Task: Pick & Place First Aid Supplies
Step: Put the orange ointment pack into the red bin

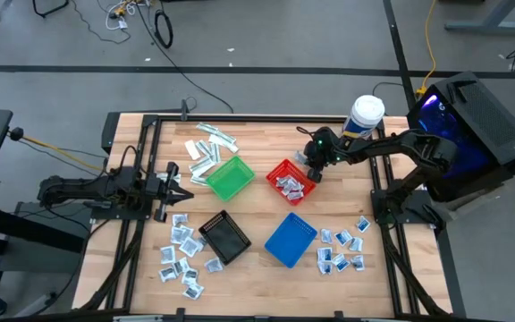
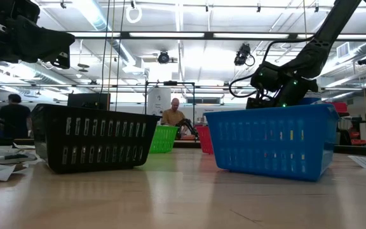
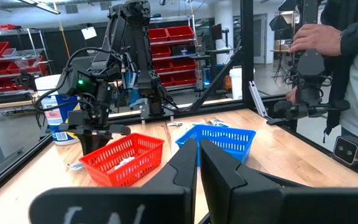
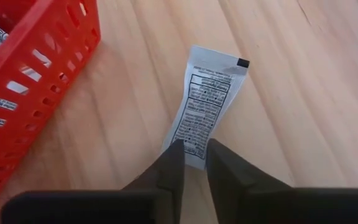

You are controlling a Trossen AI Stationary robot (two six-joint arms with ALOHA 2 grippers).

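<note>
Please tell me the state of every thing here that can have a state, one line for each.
Right gripper: fingers closing on the white printed packet, which lies flat beside the red basket.
Left gripper: fingers shut, empty, waiting at the table's left side.
Red plastic basket: upright, holding several packets.
Green plastic basket: upright, looks empty.
Blue plastic basket: upright, looks empty.
Black plastic basket: upright, looks empty.

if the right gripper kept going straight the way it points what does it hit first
The right gripper is already at a white printed packet lying on the wooden table beside the red basket. It would meet that packet first, then probably the table under it.
</note>
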